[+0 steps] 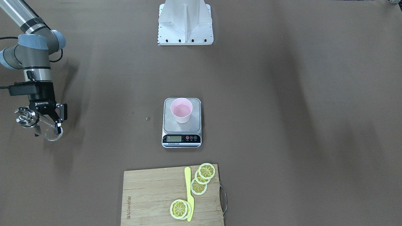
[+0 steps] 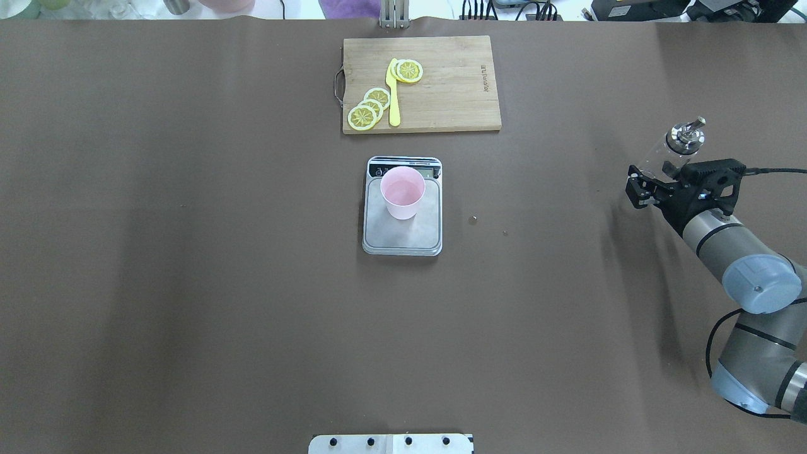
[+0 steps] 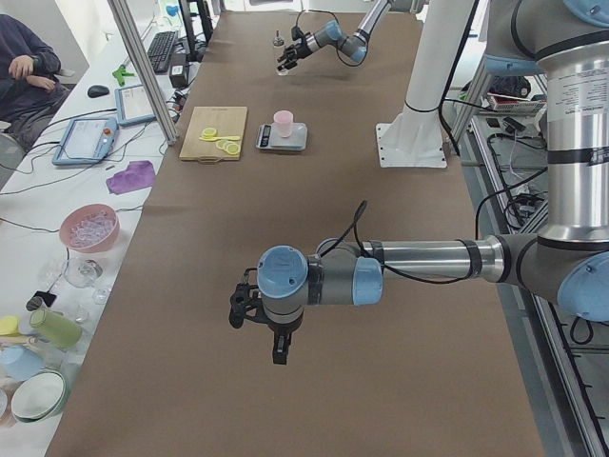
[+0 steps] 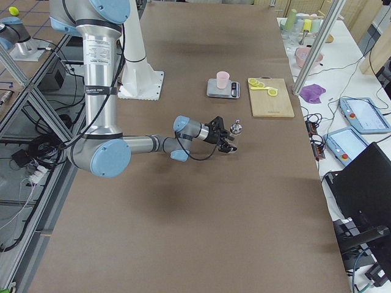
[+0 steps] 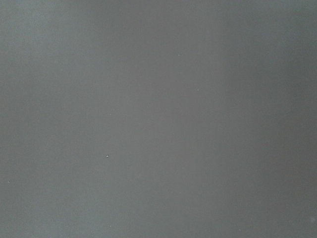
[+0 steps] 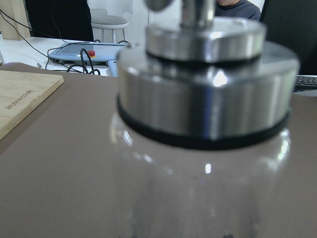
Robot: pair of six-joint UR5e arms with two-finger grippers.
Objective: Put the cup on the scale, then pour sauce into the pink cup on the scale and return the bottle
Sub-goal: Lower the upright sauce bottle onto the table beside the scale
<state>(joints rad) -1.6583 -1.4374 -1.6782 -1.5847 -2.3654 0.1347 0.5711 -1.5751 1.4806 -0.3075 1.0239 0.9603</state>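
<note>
The pink cup (image 1: 181, 110) (image 2: 402, 192) stands upright on the grey platform of the scale (image 1: 171, 125) (image 2: 403, 234) at mid-table. Far off at the table's right end, my right gripper (image 1: 48, 127) (image 2: 656, 180) reaches in level, its fingers on either side of the clear glass bottle (image 1: 52, 134) (image 2: 679, 142), shut on it. The bottle is upright, and its metal cap and spout fill the right wrist view (image 6: 203, 114). My left gripper (image 3: 279, 352) hangs over bare table and shows only in the exterior left view, so I cannot tell its state.
A wooden cutting board (image 1: 150, 194) (image 2: 454, 82) with lemon slices and a yellow knife lies beyond the scale. The robot's white base plate (image 1: 185, 28) is on the near side. Two small specks (image 1: 148, 118) lie between scale and bottle. A person (image 3: 24, 67) sits at the side bench.
</note>
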